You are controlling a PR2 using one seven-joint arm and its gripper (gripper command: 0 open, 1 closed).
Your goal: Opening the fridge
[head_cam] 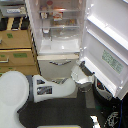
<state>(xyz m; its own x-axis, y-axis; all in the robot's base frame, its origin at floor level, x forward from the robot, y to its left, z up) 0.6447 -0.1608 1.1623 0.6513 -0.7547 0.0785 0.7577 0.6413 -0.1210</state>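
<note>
The fridge (59, 47) stands open, its door (107, 42) swung right. The gripper (85, 75) touches the door's lower edge; finger spread unclear.

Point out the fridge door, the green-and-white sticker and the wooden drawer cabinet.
fridge door (107, 35): exterior view, on its white inner panel, swung open.
green-and-white sticker (112, 61): exterior view, middle of the label.
wooden drawer cabinet (16, 40): exterior view, front of an upper drawer.
</note>
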